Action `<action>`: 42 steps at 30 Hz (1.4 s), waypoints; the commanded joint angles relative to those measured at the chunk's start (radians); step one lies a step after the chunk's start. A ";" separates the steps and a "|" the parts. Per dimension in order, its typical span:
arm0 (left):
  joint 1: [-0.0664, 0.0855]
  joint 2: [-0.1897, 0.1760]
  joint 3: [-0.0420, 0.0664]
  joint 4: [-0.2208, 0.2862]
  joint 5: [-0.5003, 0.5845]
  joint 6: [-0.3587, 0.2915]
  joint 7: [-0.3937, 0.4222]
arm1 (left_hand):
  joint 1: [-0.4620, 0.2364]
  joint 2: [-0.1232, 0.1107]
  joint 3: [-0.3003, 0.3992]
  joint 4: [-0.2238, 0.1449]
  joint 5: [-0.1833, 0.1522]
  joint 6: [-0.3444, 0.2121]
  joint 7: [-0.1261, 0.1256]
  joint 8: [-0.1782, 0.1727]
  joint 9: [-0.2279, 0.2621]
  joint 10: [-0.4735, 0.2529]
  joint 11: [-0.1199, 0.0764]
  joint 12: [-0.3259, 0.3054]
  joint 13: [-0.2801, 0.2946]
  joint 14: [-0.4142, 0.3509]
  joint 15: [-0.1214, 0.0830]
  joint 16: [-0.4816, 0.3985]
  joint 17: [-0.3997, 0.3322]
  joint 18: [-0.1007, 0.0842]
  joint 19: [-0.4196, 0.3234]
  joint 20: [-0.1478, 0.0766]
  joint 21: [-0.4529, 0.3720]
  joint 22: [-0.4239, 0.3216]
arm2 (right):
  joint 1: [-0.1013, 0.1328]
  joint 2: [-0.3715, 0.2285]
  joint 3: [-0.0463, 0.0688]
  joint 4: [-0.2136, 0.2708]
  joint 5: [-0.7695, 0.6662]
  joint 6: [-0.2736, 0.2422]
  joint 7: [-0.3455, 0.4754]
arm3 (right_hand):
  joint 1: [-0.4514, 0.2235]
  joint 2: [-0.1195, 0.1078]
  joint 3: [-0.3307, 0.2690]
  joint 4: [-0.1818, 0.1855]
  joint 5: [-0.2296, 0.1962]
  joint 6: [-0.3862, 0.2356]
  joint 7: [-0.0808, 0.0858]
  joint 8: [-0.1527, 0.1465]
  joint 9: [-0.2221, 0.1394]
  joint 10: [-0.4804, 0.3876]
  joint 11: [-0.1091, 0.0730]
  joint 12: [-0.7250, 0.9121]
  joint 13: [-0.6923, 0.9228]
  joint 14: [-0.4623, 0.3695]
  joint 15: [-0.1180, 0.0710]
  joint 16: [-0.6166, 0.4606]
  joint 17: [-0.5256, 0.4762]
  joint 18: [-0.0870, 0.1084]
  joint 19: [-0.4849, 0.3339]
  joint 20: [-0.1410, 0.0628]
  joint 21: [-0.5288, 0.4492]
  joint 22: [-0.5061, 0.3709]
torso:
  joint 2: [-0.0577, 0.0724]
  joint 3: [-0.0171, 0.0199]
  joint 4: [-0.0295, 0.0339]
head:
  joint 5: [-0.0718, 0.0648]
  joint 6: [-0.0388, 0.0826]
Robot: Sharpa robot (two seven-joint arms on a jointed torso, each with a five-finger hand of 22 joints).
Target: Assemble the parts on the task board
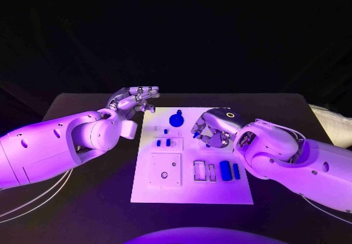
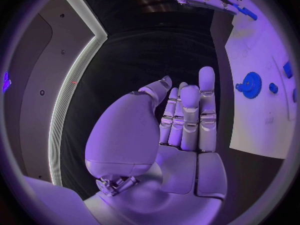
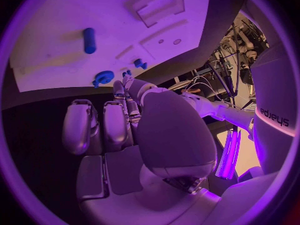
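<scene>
While the left hand point(image 1: 134, 99) hangs over the black table point(image 1: 88, 203) just off the far left corner of the white board point(image 1: 220, 195), its fingers point(image 2: 190, 115) stand straight and close together in the left wrist view, with the thumb off to one side and nothing between them: an empty, open hand. Just beyond those fingertips, on the board, lies a blue gear point(image 2: 251, 85) with a small blue knob point(image 2: 273, 88) beside it. The right hand point(image 1: 212, 127) is over the middle of the board, palm down, fingers point(image 3: 115, 122) curled under. A thin blue piece point(image 1: 196, 133) shows at its fingertips on the side toward the left hand; whether it is pinched or only lying under the fingers, cannot tell from any view. The gear sits just past the right hand's fingertips, on the far side, near the board's far edge. Two small blue pegs point(image 1: 163, 143) stand in a raised block on the left-hand side of those fingers. Behind the right hand, toward the robot, a stout blue cylinder point(image 1: 226, 171) and a slimmer blue bar point(image 1: 236, 171) lie side by side, next to two narrow slots point(image 1: 199, 171) in the board. In the right wrist view a blue cylinder point(image 3: 89, 40) lies alone on the white surface, well beyond the curled fingertips.
</scene>
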 commanded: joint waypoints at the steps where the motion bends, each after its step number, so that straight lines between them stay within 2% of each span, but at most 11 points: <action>1: 0.000 0.004 0.001 0.003 0.004 0.017 0.002 | 0.007 0.002 -0.001 -0.008 0.005 0.002 0.005 0.006 -0.001 -0.006 0.001 0.004 0.001 0.008 0.001 0.006 -0.001 0.011 0.007 -0.003 -0.005 -0.001 | -0.016 0.018 -0.002 0.014 -0.009 0.003 0.020 | -0.009 -0.005 0.007 -0.002 0.003 0.001 0.006 0.002 0.001 0.008 -0.003 0.006 0.002 0.047 0.010 0.006 0.000 0.014 0.003 0.002 0.004 0.000 | 0.000 -0.0024 0.0022 | 0.012 -0.007; 3: 0.000 0.005 0.001 0.005 0.004 0.017 0.000 | 0.007 0.002 -0.001 -0.008 0.005 0.002 0.005 0.006 -0.001 -0.006 0.001 0.004 0.001 0.008 0.001 0.006 -0.001 0.011 0.007 -0.003 -0.005 -0.001 | -0.030 0.036 -0.005 0.016 -0.017 0.012 0.022 | -0.009 -0.005 0.007 -0.002 0.003 0.001 0.006 0.001 0.001 0.008 -0.003 0.005 0.001 0.047 0.010 0.006 0.000 0.014 0.003 0.002 0.004 0.000 | 0.001 -0.0024 0.0004 | 0.019 -0.011; 7: 0.000 0.008 0.001 0.008 0.004 0.019 -0.001 | 0.007 0.001 -0.001 -0.008 0.005 0.001 0.006 0.005 -0.002 -0.007 0.001 0.004 0.001 0.007 0.002 0.006 -0.003 0.011 0.008 -0.003 -0.005 -0.002 | -0.051 0.075 -0.020 -0.002 -0.030 0.034 0.028 | -0.010 -0.005 0.008 -0.003 0.003 0.000 0.007 0.001 0.001 0.007 -0.003 0.005 0.001 0.047 0.010 0.006 0.000 0.014 0.002 0.002 0.004 0.000 | 0.001 -0.0018 -0.0002 | 0.028 -0.020; 9: 0.000 0.010 0.001 0.009 0.004 0.025 0.001 | 0.003 0.000 -0.005 -0.006 0.005 -0.001 0.007 0.005 -0.002 -0.010 0.003 0.005 0.000 0.006 0.003 0.005 -0.006 0.010 0.008 -0.002 -0.005 -0.002 | -0.061 0.090 -0.026 -0.014 -0.034 0.043 0.031 | -0.010 -0.005 0.008 -0.004 0.003 0.000 0.008 0.001 0.001 0.007 -0.002 0.005 0.001 0.047 0.010 0.007 0.001 0.014 0.002 0.002 0.004 0.000 | 0.001 -0.0032 0.0005 | 0.029 -0.022; 16: 0.000 0.012 0.001 0.013 0.004 0.028 0.000 | -0.004 -0.002 -0.013 -0.003 0.007 -0.005 0.008 0.005 -0.003 -0.014 0.004 0.008 0.000 0.004 0.004 0.007 -0.009 0.010 0.009 -0.001 -0.008 -0.004 | -0.076 0.120 -0.038 -0.044 -0.041 0.060 0.038 | -0.014 -0.005 0.009 -0.006 0.003 -0.002 0.010 0.000 0.001 0.005 0.000 0.005 -0.001 0.047 0.012 0.007 0.000 0.014 0.002 0.003 0.004 -0.001 | 0.001 -0.0006 -0.0001 | 0.037 -0.028; 25: 0.000 0.015 0.001 0.015 0.004 0.031 -0.004 | 0.001 0.003 -0.011 -0.006 0.009 -0.005 0.008 0.005 -0.003 -0.016 0.004 0.011 0.000 0.004 0.004 0.009 -0.009 0.010 0.010 -0.001 -0.009 -0.005 | -0.099 0.147 -0.042 -0.067 -0.054 0.068 0.035 | -0.017 -0.005 0.009 -0.006 0.003 -0.002 0.010 0.000 0.001 0.005 0.000 0.005 -0.001 0.046 0.012 0.007 -0.001 0.014 0.002 0.003 0.004 -0.001 | 0.001 0.0006 -0.0018 | 0.046 -0.034; 32: 0.000 0.016 0.001 0.017 0.003 0.033 -0.008 | 0.004 0.003 -0.010 -0.008 0.011 -0.006 0.008 0.005 -0.003 -0.018 0.004 0.011 -0.001 0.003 0.004 0.009 -0.011 0.010 0.010 -0.001 -0.010 -0.005 | -0.103 0.157 -0.043 -0.083 -0.063 0.077 0.026 | -0.018 -0.005 0.009 -0.006 0.003 -0.003 0.011 0.000 0.001 0.004 0.001 0.004 -0.002 0.046 0.013 0.008 0.000 0.014 0.002 0.004 0.004 0.000 | 0.000 0.0003 0.0002 | 0.047 -0.039; 42: 0.000 0.015 0.001 0.016 0.002 0.036 -0.014 | 0.005 0.003 -0.010 -0.009 0.012 -0.008 0.009 0.005 -0.003 -0.021 0.005 0.012 -0.001 0.003 0.004 0.009 -0.011 0.010 0.010 -0.001 -0.010 -0.006 | -0.103 0.167 -0.047 -0.086 -0.069 0.094 0.020 | -0.021 -0.004 0.009 -0.007 0.003 -0.003 0.011 0.000 0.001 0.004 0.001 0.004 -0.002 0.046 0.013 0.008 0.001 0.014 0.002 0.004 0.005 0.000 | 0.001 0.0001 -0.0010 | 0.054 -0.044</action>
